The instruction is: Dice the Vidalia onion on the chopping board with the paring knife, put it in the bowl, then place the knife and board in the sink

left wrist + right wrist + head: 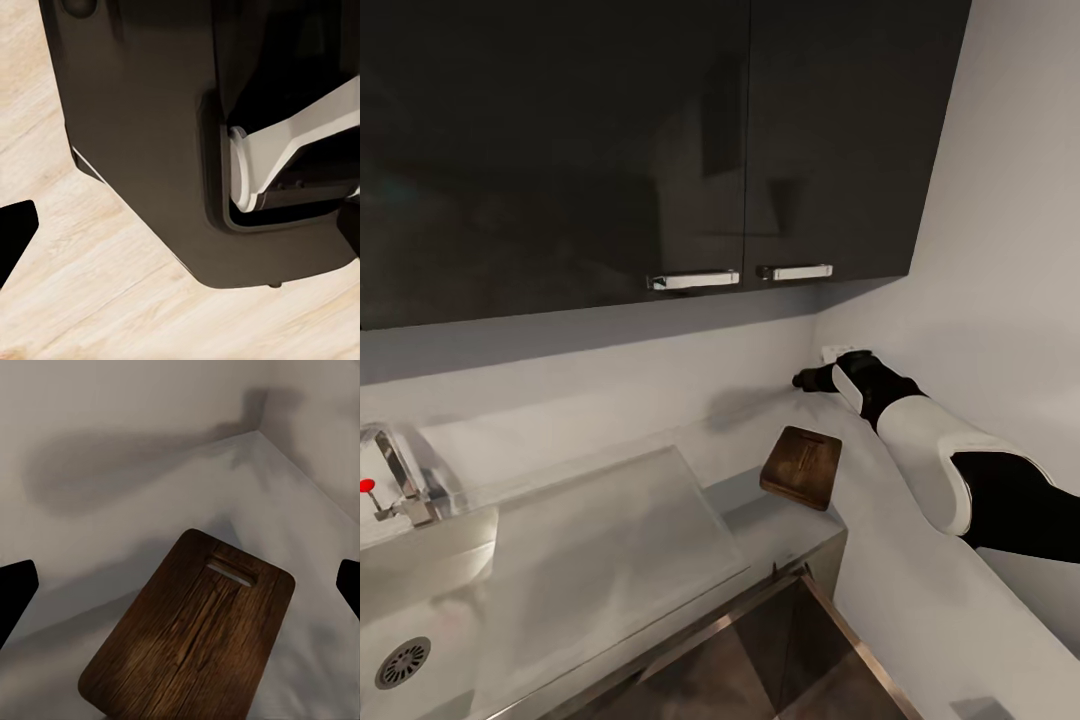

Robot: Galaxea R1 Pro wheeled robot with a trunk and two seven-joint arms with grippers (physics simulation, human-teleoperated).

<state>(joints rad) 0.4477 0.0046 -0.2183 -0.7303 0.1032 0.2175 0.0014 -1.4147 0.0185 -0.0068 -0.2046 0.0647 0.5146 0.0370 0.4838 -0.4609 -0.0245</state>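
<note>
**Board at the desk's end, right arm reaching toward the corner**

Board first: the chopping board (801,466) lies flat on the grey desk (760,520), at its right end where the surface meets the side wall, close to the front edge. It is dark brown wood with rounded corners, and its slot-shaped handle hole points toward the back wall. In the right wrist view the chopping board (195,641) sits low between the two dark fingertips (15,592), which show at opposite edges of the picture, well apart, with nothing between them; the gripper is open and above the board, not touching it.

In the head view the right arm, white and black, stretches along the side wall toward the back corner, and the right gripper (807,379) is small and dark there; its jaw state cannot be read from that view.

The sink (420,600) takes the left part of the desk: a steel basin with a round drain (402,662) near the front, a flat drainboard (610,540) running right toward the board, and a chrome tap (400,480) with a red knob (367,485) at the back edge.

Dark wall cabinets (660,140) with two bright handles hang above.

The left wrist view shows a dark robot body over a pale wooden floor (112,300), with two dark fingertips, one at each side edge; the left gripper is apart
</note>
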